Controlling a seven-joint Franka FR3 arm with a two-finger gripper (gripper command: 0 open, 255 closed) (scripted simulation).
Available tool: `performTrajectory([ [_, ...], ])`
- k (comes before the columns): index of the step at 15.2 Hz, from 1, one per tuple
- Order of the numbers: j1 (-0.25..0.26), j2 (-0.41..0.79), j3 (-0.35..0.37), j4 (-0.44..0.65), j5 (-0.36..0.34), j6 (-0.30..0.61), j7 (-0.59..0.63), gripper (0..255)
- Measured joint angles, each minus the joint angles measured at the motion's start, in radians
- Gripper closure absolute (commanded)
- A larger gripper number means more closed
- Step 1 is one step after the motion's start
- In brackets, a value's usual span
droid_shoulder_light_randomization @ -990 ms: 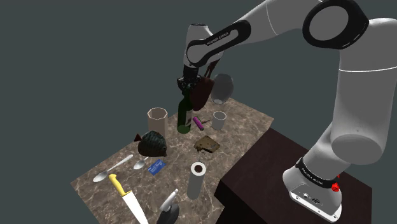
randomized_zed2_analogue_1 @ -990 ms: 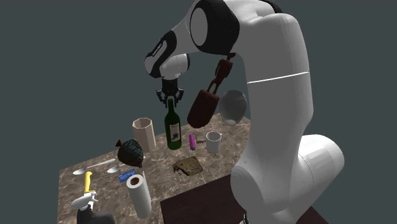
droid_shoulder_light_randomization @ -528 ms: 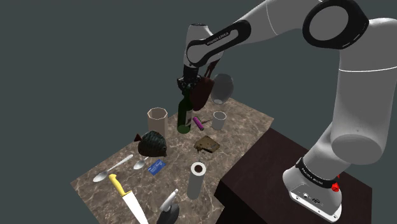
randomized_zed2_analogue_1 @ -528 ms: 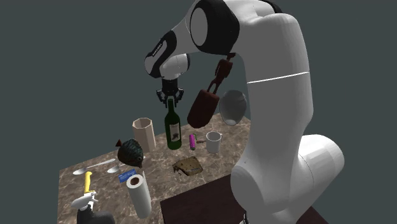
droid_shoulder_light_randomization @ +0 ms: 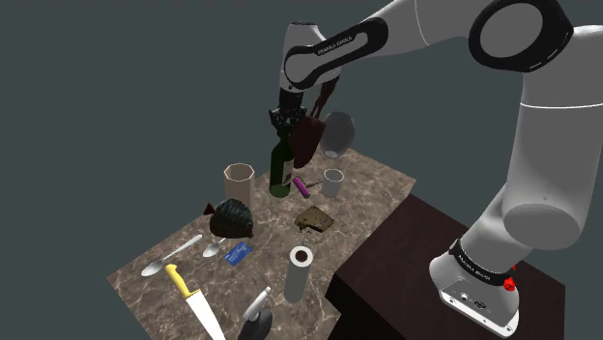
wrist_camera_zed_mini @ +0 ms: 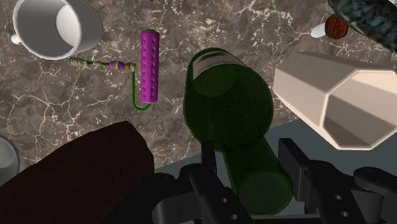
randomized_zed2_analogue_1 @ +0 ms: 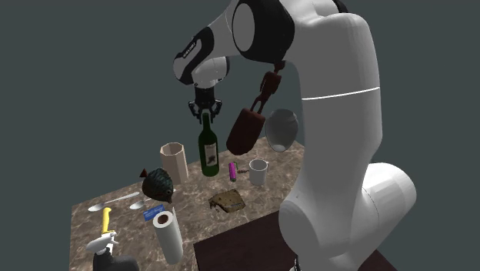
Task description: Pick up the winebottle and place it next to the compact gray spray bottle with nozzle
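- The hand (droid_shoulder_light_randomization: 281, 124) is clamped on the neck of the green bottle (droid_shoulder_light_randomization: 281, 174), one finger pressed to each side.
- The bottle is upright at the far end of the desk (droid_shoulder_light_randomization: 377, 193), between a beige cup (droid_shoulder_light_randomization: 238, 184) and a white mug (droid_shoulder_light_randomization: 332, 182). I can't tell if its base has left the top.
- The spray bottle (droid_shoulder_light_randomization: 257, 311) is at the near corner, well apart, so I'd say the grasp is made and the carry and set-down remain.

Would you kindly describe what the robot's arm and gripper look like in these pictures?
The arm has rounded white links with dark ring-shaped joints and light lettering on a dark forearm band. Its gripper is all black, with two blocky fingers. The white base carries a small red button.
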Motion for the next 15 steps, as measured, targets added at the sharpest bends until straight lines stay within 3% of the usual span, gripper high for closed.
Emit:
performTrajectory([
  [15, 0.000, -0.075, 0.004, 0.092, 0.006, -0.166, 0.002, 255],
])
